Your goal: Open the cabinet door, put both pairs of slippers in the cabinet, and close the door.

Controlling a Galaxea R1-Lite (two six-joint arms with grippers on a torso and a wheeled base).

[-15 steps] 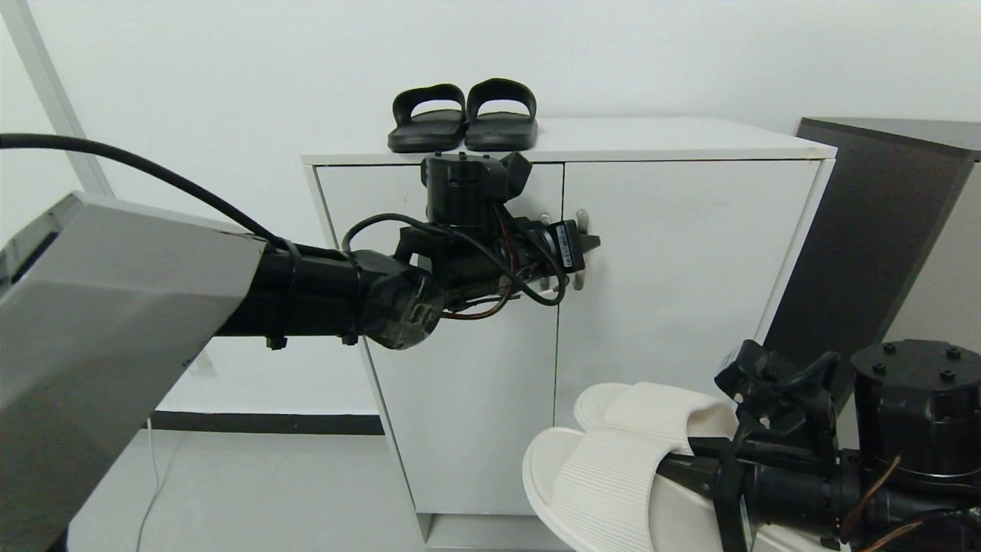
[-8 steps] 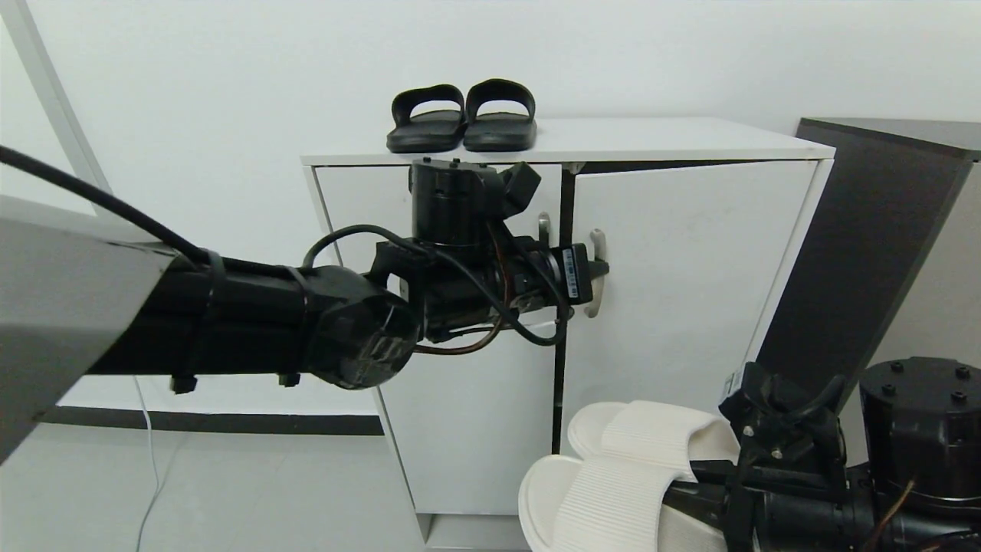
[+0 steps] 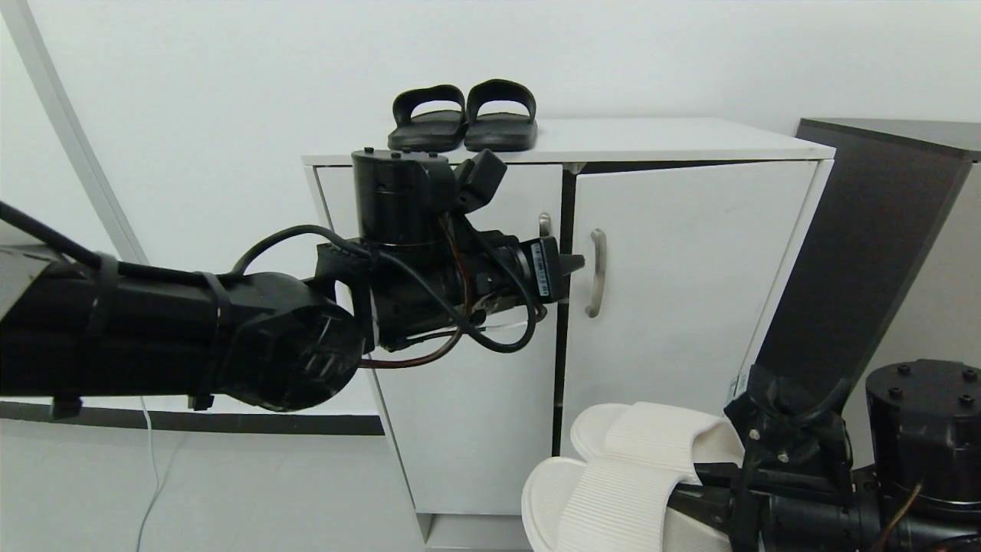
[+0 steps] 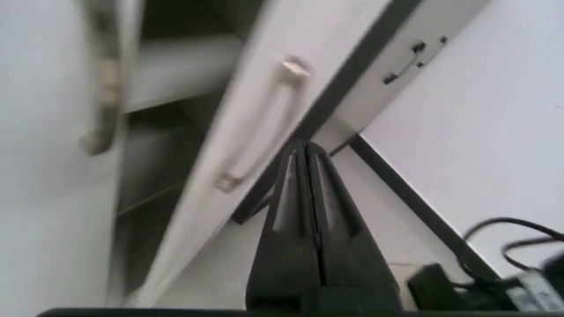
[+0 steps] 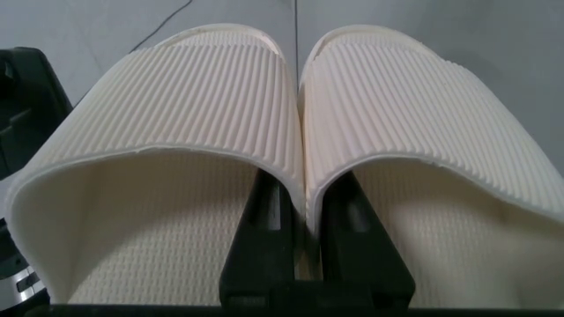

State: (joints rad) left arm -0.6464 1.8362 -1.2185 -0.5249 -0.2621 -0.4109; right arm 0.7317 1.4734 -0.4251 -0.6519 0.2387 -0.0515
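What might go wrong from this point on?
1. The white right cabinet door is only ajar, and the shut left tool is not gripping its curved metal handle; the door may swing back.
2. The right tool pinches the ribbed white slippers only by their straps; one may slip out.

The black left gripper [image 4: 307, 154] is showing against a plain white cabinet door [image 3: 682, 268] with a silver-grey handle [image 3: 596, 272]. Above it, plain black slippers [image 3: 464, 119] are sitting on the white cabinet [image 3: 674, 138]. The black right gripper [image 5: 304, 220] is carrying cream-white slippers [image 5: 211, 106] with finely ribbed straps and pebbled footbeds.
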